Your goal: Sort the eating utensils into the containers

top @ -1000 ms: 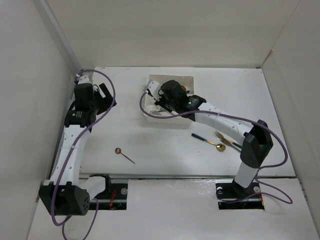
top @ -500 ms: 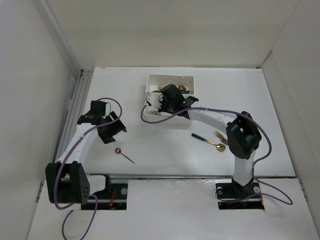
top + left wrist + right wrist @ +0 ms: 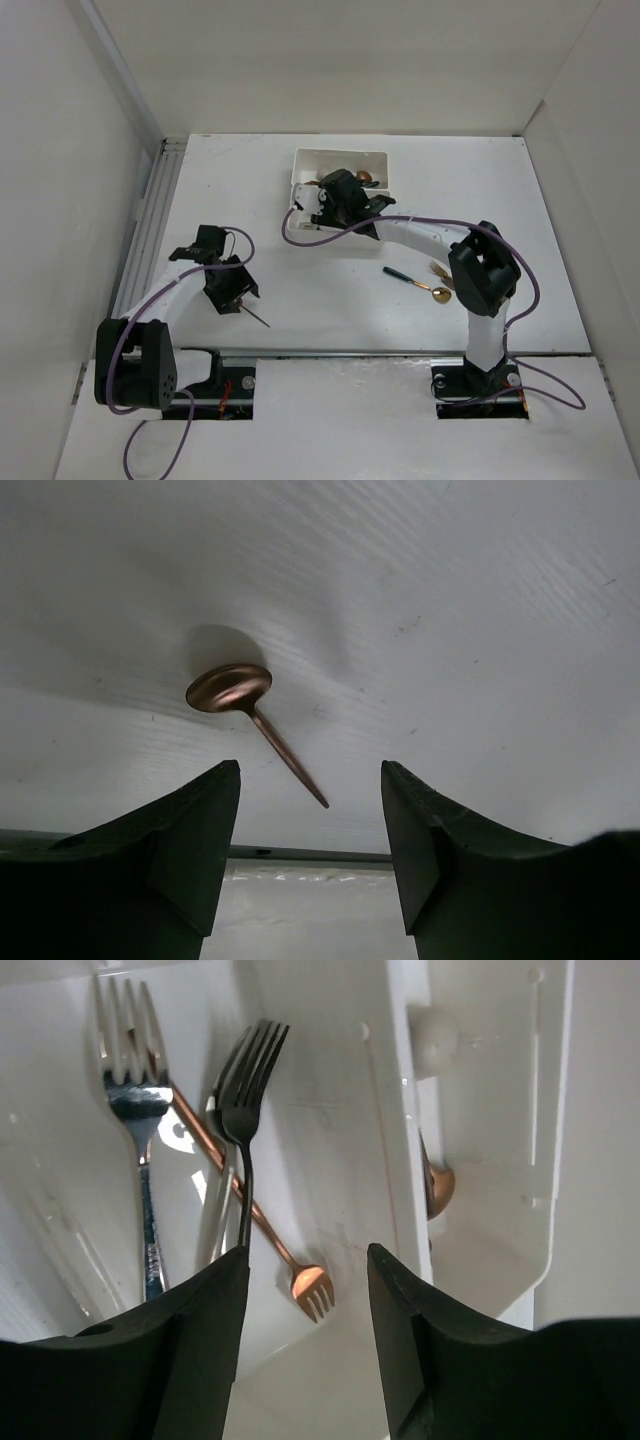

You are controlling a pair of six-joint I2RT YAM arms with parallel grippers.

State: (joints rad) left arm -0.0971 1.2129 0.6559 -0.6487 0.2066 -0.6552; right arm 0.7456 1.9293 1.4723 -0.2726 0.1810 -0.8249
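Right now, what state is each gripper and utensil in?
Left gripper: open, holding nothing.
Copper spoon: flat on the table, unsorted.
Right gripper: open over the tray.
Black fork: in the tray, with other forks.
Green-handled spoon: loose on the table.
Gold fork: loose beside it.

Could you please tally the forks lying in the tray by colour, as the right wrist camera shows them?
Silver fork: 2
Black fork: 1
Copper fork: 1
Total: 4
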